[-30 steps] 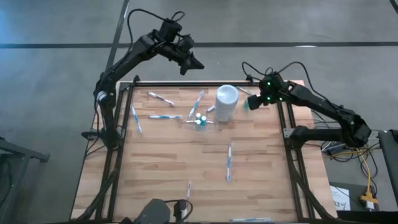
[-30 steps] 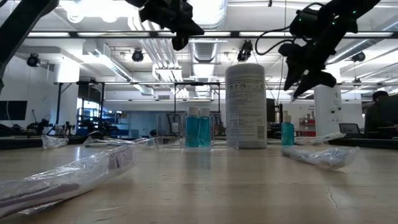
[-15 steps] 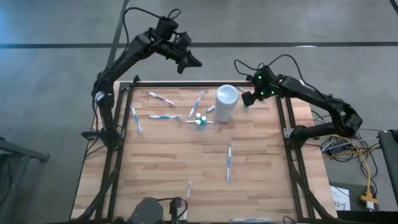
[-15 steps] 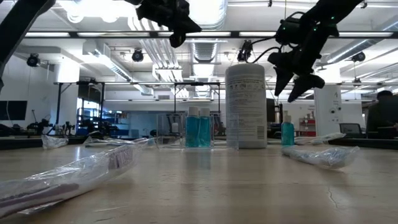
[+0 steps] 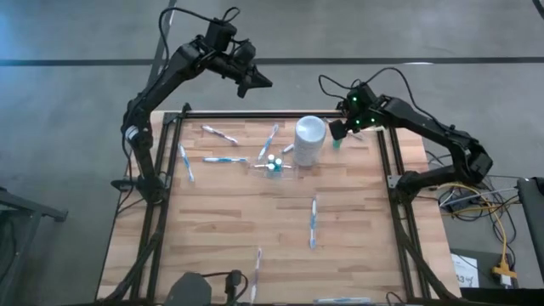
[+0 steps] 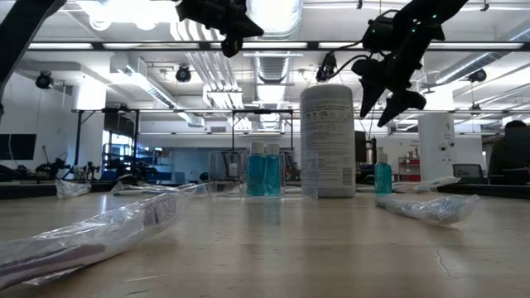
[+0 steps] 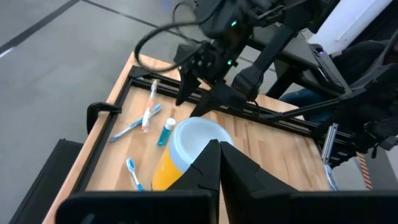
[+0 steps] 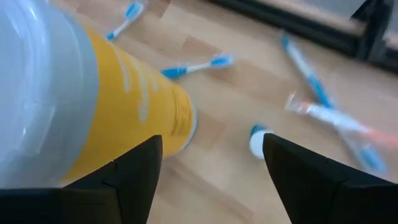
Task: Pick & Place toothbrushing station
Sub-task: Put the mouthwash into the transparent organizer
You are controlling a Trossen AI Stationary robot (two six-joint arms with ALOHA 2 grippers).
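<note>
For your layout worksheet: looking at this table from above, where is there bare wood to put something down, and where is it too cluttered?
Free: the wide wood left of the lone toothbrush, below the clear holder, and the strip along the table's right edge. Crowded: the far end, where toothbrushes, holder, wipes canister and a teal tube cluster, with the open right gripper above the tube.

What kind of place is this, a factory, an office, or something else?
Most likely a robotics lab or workshop. The low view shows a big open hall with exposed ceiling ducts and more framed workstations behind, and two robot arms work over a wooden table set on a bare concrete floor.
</note>
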